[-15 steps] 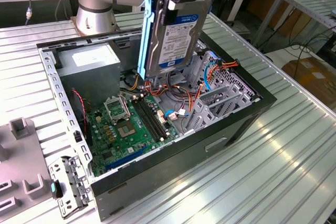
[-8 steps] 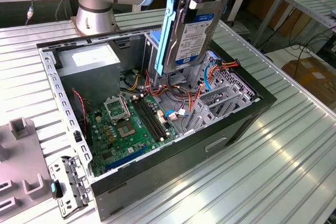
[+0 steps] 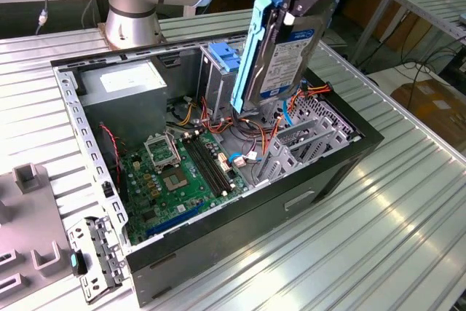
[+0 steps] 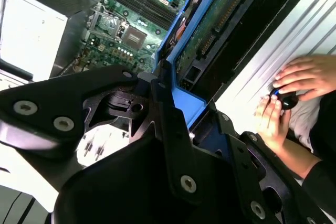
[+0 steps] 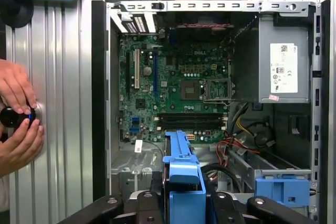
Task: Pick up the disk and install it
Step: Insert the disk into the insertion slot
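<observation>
My gripper is shut on the disk, a silver hard drive with a white and blue label and a blue side rail. I hold it on edge, tilted, above the open computer case, over the cable-filled part beside the drive cage. In the second wrist view the disk's green circuit side shows past a black finger. In the first wrist view the disk's blue rail runs out from between the fingers toward the motherboard.
Inside the case lie a green motherboard, a grey power supply and a light-blue bracket on the drive cage. A person's hands hold a black knob beside the case. Grey fixtures sit at the exterior view's left.
</observation>
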You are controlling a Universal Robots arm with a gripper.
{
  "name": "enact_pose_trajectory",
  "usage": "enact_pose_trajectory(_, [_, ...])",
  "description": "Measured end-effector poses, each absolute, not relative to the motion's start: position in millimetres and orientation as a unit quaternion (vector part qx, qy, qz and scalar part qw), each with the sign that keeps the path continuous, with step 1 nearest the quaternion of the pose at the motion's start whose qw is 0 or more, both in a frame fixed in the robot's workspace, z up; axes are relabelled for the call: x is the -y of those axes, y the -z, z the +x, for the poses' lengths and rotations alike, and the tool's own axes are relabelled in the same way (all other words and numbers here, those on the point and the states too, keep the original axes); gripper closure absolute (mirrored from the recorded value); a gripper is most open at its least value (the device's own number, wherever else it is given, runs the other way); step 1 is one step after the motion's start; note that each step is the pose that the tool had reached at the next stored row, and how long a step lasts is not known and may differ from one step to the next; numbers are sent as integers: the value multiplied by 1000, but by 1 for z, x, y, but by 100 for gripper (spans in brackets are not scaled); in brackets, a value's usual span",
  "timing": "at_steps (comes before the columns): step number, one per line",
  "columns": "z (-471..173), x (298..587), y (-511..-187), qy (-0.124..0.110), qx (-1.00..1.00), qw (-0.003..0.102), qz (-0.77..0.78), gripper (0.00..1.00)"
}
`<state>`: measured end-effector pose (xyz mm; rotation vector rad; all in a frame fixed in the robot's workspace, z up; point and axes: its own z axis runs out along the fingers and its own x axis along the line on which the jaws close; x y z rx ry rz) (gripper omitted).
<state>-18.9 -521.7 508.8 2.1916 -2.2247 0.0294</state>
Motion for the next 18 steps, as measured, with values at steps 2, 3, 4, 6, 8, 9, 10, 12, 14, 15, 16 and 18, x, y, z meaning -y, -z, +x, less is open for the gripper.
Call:
enact_pose_trajectory(2, [-17, 532, -508, -9, 712, 9, 702, 63])
enact_pose_trajectory(3, [-16, 539, -507, -9, 712, 9, 702, 63])
enact_pose_trajectory(4, [-15, 543, -506, -9, 712, 9, 702, 63])
enact_pose_trajectory(6, [-12, 547, -506, -9, 712, 9, 702, 63])
enact_pose_trajectory(8, [-6, 551, -505, -9, 712, 9, 702, 63])
enact_pose_trajectory(9, [-1, 553, -505, -9, 712, 9, 702, 63])
enact_pose_trajectory(10, [7, 554, -504, -9, 712, 9, 702, 63])
enact_pose_trajectory(12, [15, 555, -503, -9, 712, 9, 702, 63])
enact_pose_trajectory(14, [22, 555, -502, -9, 712, 9, 702, 63])
enact_pose_trajectory(15, [26, 555, -502, -9, 712, 9, 702, 63])
enact_pose_trajectory(16, [28, 555, -501, -9, 712, 9, 702, 63])
enact_pose_trajectory(18, [34, 555, -499, -9, 712, 9, 702, 63])
